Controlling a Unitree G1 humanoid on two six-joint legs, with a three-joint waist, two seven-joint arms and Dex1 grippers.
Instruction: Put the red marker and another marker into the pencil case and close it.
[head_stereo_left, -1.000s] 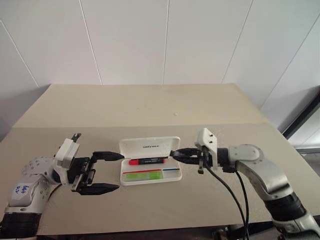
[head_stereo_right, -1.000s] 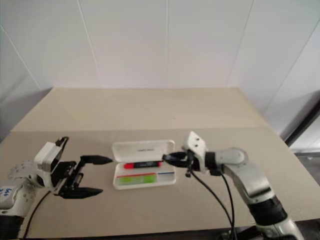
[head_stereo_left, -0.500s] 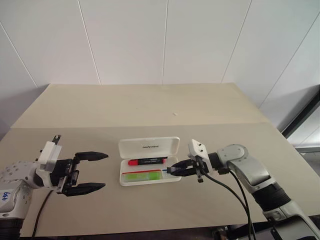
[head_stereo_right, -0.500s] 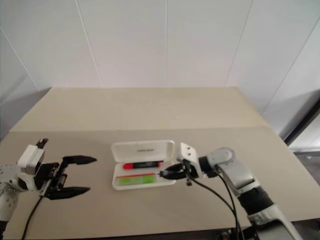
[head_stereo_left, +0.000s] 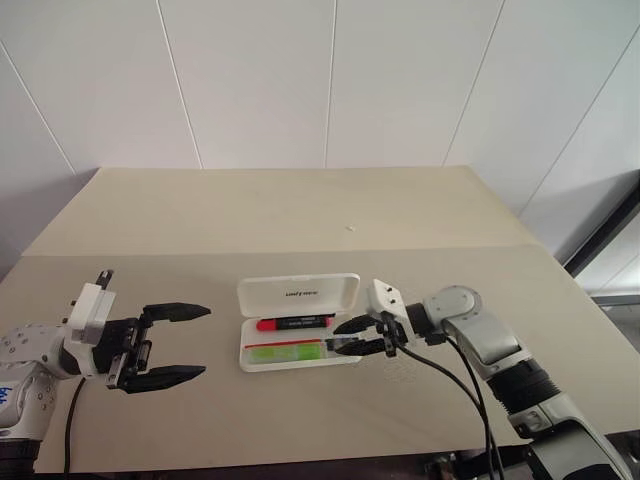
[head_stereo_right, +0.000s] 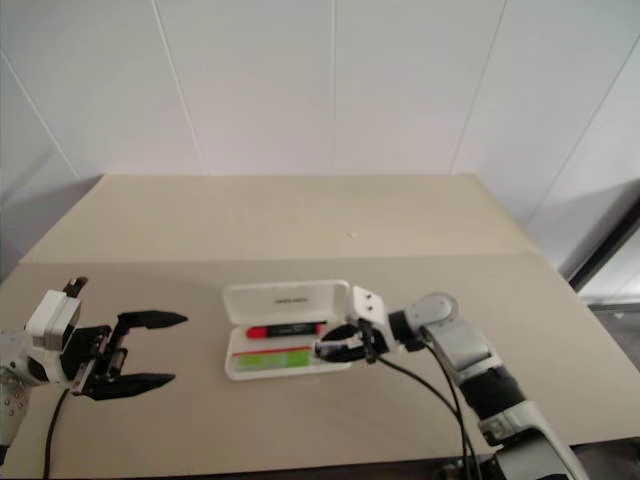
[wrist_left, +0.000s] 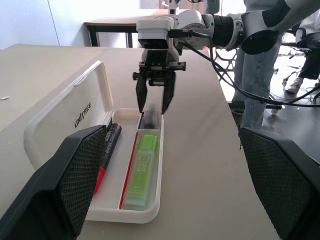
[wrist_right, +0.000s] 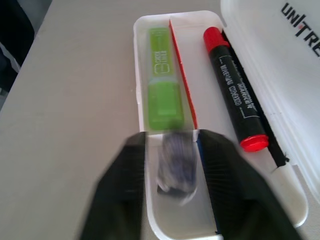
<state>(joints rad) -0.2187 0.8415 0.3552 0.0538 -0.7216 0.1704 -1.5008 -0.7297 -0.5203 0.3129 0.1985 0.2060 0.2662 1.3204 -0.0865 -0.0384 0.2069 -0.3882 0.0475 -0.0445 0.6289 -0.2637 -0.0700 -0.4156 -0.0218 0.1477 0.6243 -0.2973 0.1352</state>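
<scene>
Both end effectors released; right wrist view reveals dark object (wrist_right: 176, 161) inside pencil case (wrist_right: 145, 30).

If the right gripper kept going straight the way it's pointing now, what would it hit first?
Most likely the green highlighter. The right gripper, jaws open, points along the front compartment of the open pencil case, where a small dark thing lies blurred between its fingers. Depth is hard to judge.

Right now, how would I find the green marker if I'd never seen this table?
Look at the beige table, then the open white pencil case in its middle. The green highlighter lies in the case's front compartment, nearer the robot. It is chunky and light green, unlike the slim red marker behind the divider.
</scene>
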